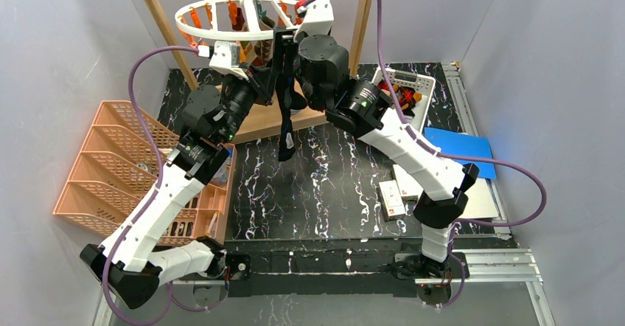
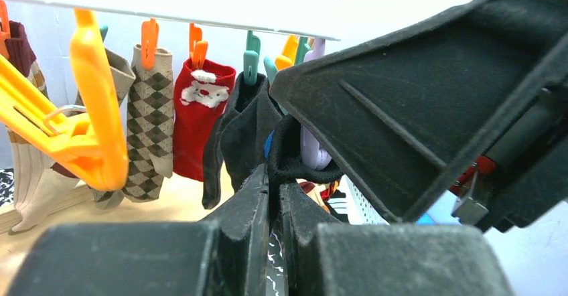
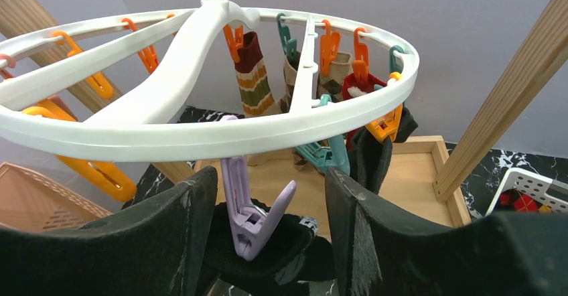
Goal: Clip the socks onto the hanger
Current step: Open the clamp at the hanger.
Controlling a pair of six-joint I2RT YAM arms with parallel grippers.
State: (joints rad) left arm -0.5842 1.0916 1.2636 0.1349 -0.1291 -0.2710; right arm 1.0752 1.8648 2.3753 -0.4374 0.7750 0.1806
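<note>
The hanger (image 1: 221, 35) is a white ring with orange, teal and lilac clips, hung from the wooden frame. Argyle (image 2: 151, 115), red (image 2: 201, 115) and black (image 2: 244, 128) socks dangle from its clips, and a striped one (image 3: 253, 82) at the far side. My left gripper (image 2: 274, 189) is shut on the cuff of a black sock (image 2: 295, 169), whose length hangs down over the table (image 1: 286, 130). My right gripper (image 3: 271, 189) stands open, a finger on each side of a lilac clip (image 3: 251, 215). The clip's lower tip sits at the sock's cuff (image 3: 288, 242); whether it bites the fabric is hidden.
Wooden frame posts (image 1: 361, 23) and a wooden base tray (image 1: 265, 119) stand under the hanger. A white lattice basket (image 1: 409, 90) with more socks is at the right, a blue sheet (image 1: 457, 145) beside it. A peach rack (image 1: 110, 164) is at the left.
</note>
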